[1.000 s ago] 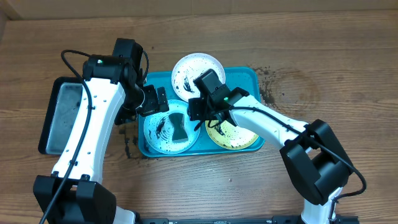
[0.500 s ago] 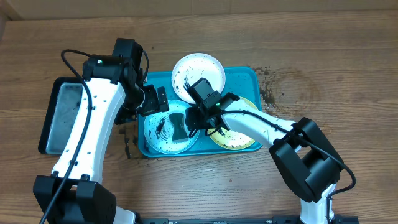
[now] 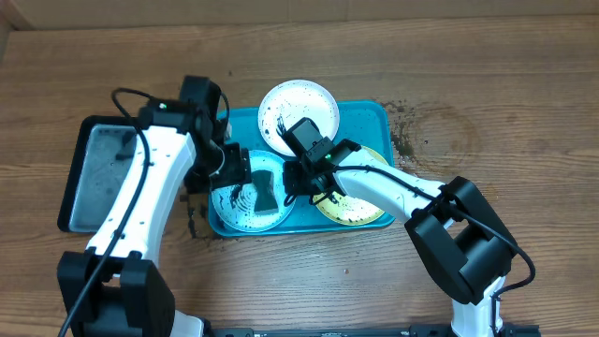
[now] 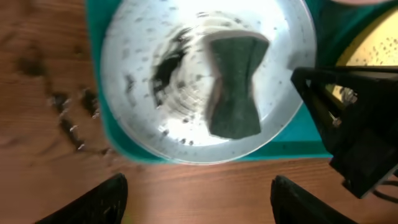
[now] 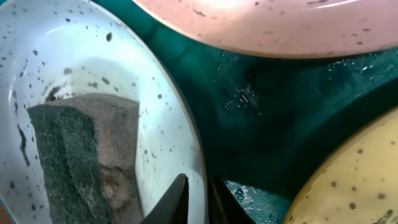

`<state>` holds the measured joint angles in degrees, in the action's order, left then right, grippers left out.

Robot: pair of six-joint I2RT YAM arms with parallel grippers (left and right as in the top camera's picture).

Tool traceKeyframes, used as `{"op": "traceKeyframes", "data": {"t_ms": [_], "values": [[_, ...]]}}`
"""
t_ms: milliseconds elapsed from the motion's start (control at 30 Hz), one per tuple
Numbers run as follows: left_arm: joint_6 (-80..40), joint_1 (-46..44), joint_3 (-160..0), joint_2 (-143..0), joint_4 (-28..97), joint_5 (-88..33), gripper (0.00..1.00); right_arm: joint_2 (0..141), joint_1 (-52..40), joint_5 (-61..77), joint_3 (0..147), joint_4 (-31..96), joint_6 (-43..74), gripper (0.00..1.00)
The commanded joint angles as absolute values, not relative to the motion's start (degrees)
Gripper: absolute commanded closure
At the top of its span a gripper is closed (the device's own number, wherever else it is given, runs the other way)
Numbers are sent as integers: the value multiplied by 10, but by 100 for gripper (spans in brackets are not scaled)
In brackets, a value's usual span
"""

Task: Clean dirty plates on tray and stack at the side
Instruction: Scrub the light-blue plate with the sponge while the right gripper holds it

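Note:
The teal tray [image 3: 370, 117] holds three speckled plates: white [image 3: 299, 108] at the back, light blue [image 3: 245, 198] front left, yellow-green [image 3: 360, 204] front right. A dark sponge [image 3: 267, 190] lies on the light blue plate. My right gripper [image 3: 296, 183] is shut on that plate's right rim; the right wrist view shows its fingers [image 5: 198, 202] either side of the rim beside the sponge [image 5: 81, 155]. My left gripper [image 3: 223, 185] hovers open and empty over the plate's left side. The left wrist view shows its fingers [image 4: 198, 205] apart in front of the plate [image 4: 155, 81].
A smaller black tray [image 3: 80, 178] lies to the left of the teal tray. Dark crumbs lie on the wooden table by the tray's right back corner [image 3: 402, 140] and its left front corner [image 3: 192, 220]. The right arm crosses over the yellow-green plate.
My right gripper came down and closed on the light blue plate's rim. My left arm came down over that plate.

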<state>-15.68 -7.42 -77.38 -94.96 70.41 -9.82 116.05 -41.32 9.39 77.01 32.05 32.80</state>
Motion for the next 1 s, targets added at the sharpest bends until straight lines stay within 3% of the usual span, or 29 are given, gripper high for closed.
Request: {"op": "traceKeyframes", "data": {"t_ms": [0,200,967], "values": [[-113,-76,-736,-952,669,-154,25,1166,-413,91,770,316,331,89],[-114,-77,-691,-952,587,-145,25,1166,-413,94,770,317,333,96],[-188,-110,-592,-963,401,-145,38,1166,-413,106,770,333,348,96]]}}
